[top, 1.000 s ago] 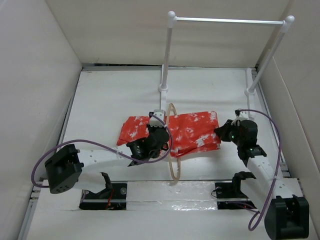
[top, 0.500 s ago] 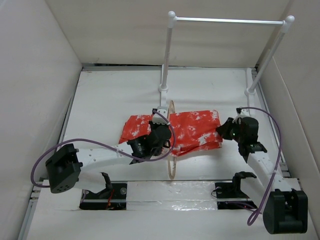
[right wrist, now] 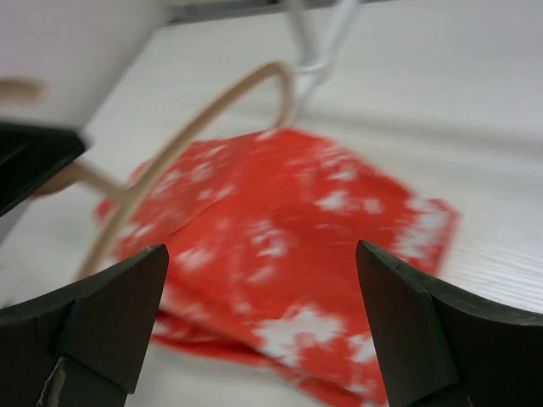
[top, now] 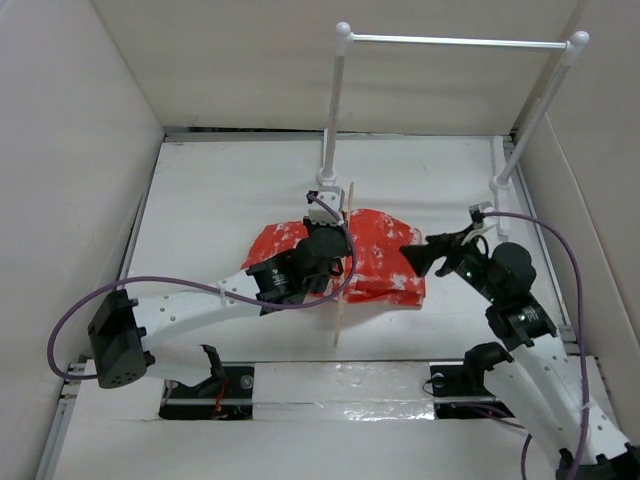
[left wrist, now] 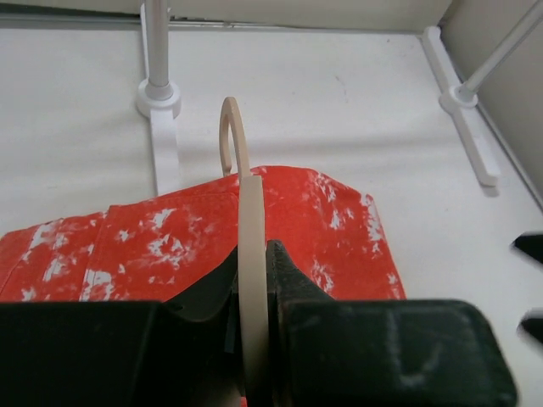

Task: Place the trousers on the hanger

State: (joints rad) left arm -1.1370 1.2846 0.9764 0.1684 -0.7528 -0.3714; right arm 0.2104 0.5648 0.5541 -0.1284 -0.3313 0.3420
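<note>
The red-orange, white-blotched trousers [top: 380,245] hang folded over the hanger's bar above the table's middle. The pale wooden hanger [top: 342,310] stands on edge across them, hook [left wrist: 231,127] pointing up, and cloth shows on both sides of it. My left gripper [top: 338,264] is shut on the hanger [left wrist: 252,220] just below the hook. My right gripper [top: 413,258] hangs open over the right end of the trousers [right wrist: 280,246], nothing between its fingers [right wrist: 119,305]. The hanger's curved arm [right wrist: 195,127] arches over the cloth in the right wrist view.
A white rail [top: 455,41] on two posts [top: 330,110] stands at the back, its feet [left wrist: 161,127] on the table just beyond the trousers. White walls [top: 70,150] enclose the table on three sides.
My right gripper has opened, let go of the trousers' right end and moved left over it. The left gripper has raised the hanger and shifted it toward the far side.
</note>
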